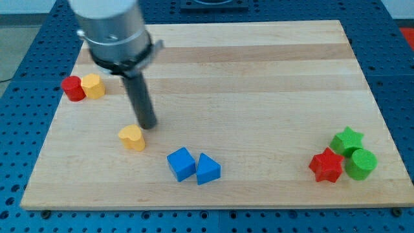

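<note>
My tip (147, 125) moves low over the wooden board (259, 77) at the view's left of centre, touching or almost touching the upper right edge of a yellow heart-shaped block (132, 138). Below and to the right of it lie a blue cube (181, 164) and a blue triangular block (207, 169), side by side. Far up at the view's left, a red cylinder (73, 88) and a yellow block (94, 85) sit together.
At the view's lower right a green star (347, 140), a red star (326, 166) and a green cylinder (360, 164) cluster close to the board's edge. A blue perforated table (19, 116) surrounds the board.
</note>
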Tool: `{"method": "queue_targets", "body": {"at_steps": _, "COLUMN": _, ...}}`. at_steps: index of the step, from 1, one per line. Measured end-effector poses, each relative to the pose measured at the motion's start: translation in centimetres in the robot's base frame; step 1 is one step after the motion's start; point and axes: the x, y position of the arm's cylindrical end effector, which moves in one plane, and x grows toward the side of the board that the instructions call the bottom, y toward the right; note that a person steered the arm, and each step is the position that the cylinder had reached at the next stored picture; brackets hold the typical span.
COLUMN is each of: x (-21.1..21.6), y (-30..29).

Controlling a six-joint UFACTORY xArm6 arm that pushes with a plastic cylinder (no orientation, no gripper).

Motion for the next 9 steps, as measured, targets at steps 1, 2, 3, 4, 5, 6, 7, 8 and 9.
{"method": "queue_targets", "body": {"at_steps": 1, "x": 2.8, "y": 4.7}}
{"method": "queue_targets", "body": {"at_steps": 2, "x": 5.5, "y": 3.4}}
{"method": "queue_targets", "body": {"at_steps": 3, "x": 4.8, "y": -0.7}}
{"method": "queue_targets", "body": {"at_steps": 4, "x": 2.7, "y": -4.4}}
{"method": "queue_targets", "body": {"at_steps": 5, "x": 0.5, "y": -8.1}}
{"method": "queue_targets", "body": {"at_steps": 6, "x": -2.3, "y": -10.3}}
{"method": "queue_targets", "body": {"at_steps": 7, "x": -2.5, "y": -11.5}}
{"method": "queue_targets", "body": {"at_steps": 8, "x": 3.4, "y": -8.8}}
{"method": "queue_targets", "body": {"at_steps": 9, "x": 5.8, "y": -12.0}}
